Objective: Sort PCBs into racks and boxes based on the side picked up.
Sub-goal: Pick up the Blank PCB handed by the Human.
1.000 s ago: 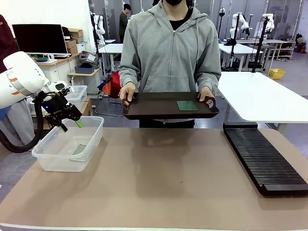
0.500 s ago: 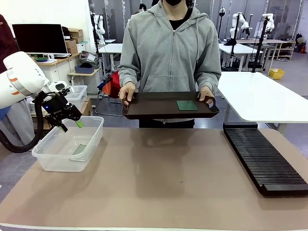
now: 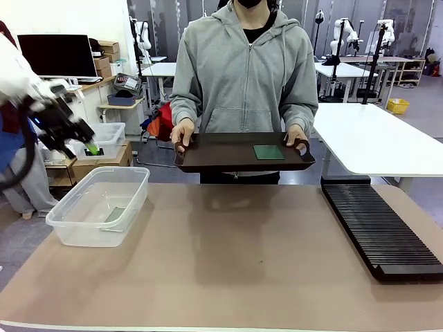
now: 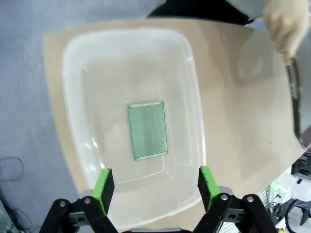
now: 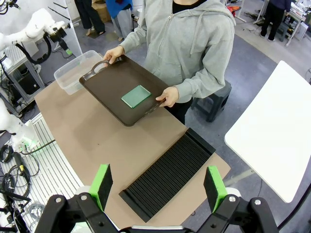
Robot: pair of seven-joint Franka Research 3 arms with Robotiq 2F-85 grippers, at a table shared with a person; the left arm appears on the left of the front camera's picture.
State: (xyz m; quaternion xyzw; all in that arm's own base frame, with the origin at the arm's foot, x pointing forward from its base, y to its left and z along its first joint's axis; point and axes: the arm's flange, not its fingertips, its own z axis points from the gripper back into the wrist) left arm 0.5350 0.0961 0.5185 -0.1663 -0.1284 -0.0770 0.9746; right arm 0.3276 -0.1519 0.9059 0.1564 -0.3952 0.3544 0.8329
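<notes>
One green PCB (image 4: 147, 129) lies flat on the floor of the clear plastic box (image 3: 76, 220) at the table's left; the same PCB (image 3: 115, 214) shows through the tub wall in the front view. My left gripper (image 4: 156, 187) hovers high above the box, open and holding nothing; the front view has it (image 3: 86, 145) up at the far left. A second green PCB (image 3: 269, 151) rests on the dark brown tray (image 3: 228, 160) that the person holds by both handles. The long black slotted rack (image 3: 377, 225) lies at the right. My right gripper (image 5: 158, 188) is open, high above the rack (image 5: 167, 174).
The person's hands (image 3: 183, 132) grip the tray at the table's far edge. In the right wrist view the tray (image 5: 104, 87) and its PCB (image 5: 136, 96) sit beyond the rack. A white table (image 3: 374, 142) stands behind the rack.
My left gripper has risen and pulled back to the left, away from the box. The PCB in the box, the tray and the person have stayed put.
</notes>
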